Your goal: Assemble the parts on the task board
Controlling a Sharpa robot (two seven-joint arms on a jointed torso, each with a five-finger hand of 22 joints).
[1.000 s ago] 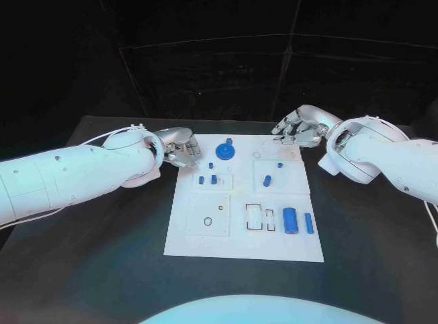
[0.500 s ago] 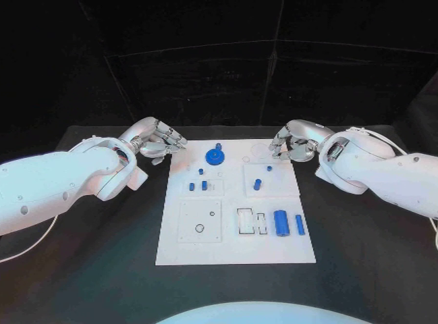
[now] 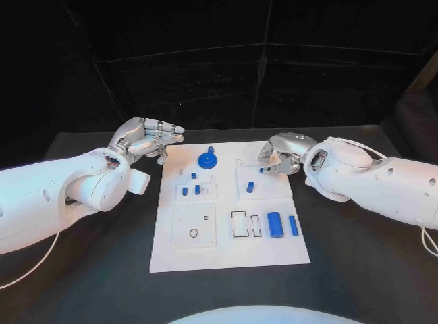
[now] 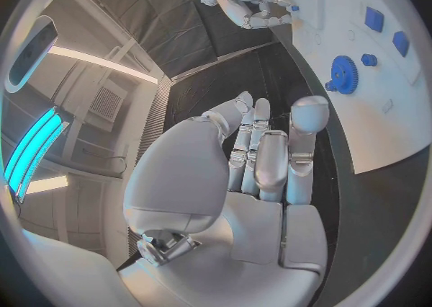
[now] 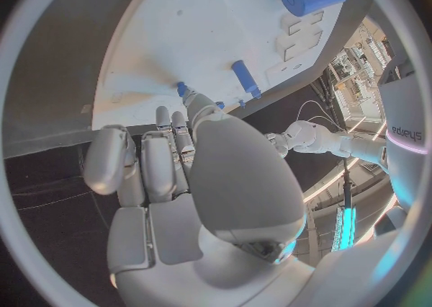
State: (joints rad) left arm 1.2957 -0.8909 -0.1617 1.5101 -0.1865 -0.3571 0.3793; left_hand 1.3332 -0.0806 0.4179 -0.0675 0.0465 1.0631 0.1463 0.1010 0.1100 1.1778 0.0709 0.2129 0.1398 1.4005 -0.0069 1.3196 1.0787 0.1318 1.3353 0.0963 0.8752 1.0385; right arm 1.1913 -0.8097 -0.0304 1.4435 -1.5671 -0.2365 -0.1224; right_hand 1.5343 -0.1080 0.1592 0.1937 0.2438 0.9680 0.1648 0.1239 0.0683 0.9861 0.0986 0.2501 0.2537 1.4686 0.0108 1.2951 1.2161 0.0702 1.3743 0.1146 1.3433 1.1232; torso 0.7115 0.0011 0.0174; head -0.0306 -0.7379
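Observation:
The white task board [image 3: 229, 236] lies mid-table. A blue gear [image 3: 207, 160] stands at its far end, with small blue parts [image 3: 190, 190] in front of it. A blue peg [image 3: 250, 187], a blue cylinder [image 3: 274, 223] and a blue bar [image 3: 293, 225] lie on the right half. My right hand [image 3: 277, 154] hovers over the far right of the board, fingertips at a tiny blue part [image 3: 262, 170]; that part [image 5: 183, 89] sits right at a fingertip, and whether it is pinched is unclear. My left hand [image 3: 141, 138] is off the far left corner, fingers straight, holding nothing.
Black table [image 3: 82, 270] surrounds the board on all sides. Near the board's front are recessed outlines [image 3: 240, 224] and an oval hole [image 3: 194, 233]. In the left wrist view the gear [image 4: 344, 73] and my right hand [image 4: 248, 1] show beyond my left hand [image 4: 261, 170].
The camera has shifted. My left hand has drawn away from the board's left edge to beyond its far corner. My right hand has come in over the board to the tiny blue part.

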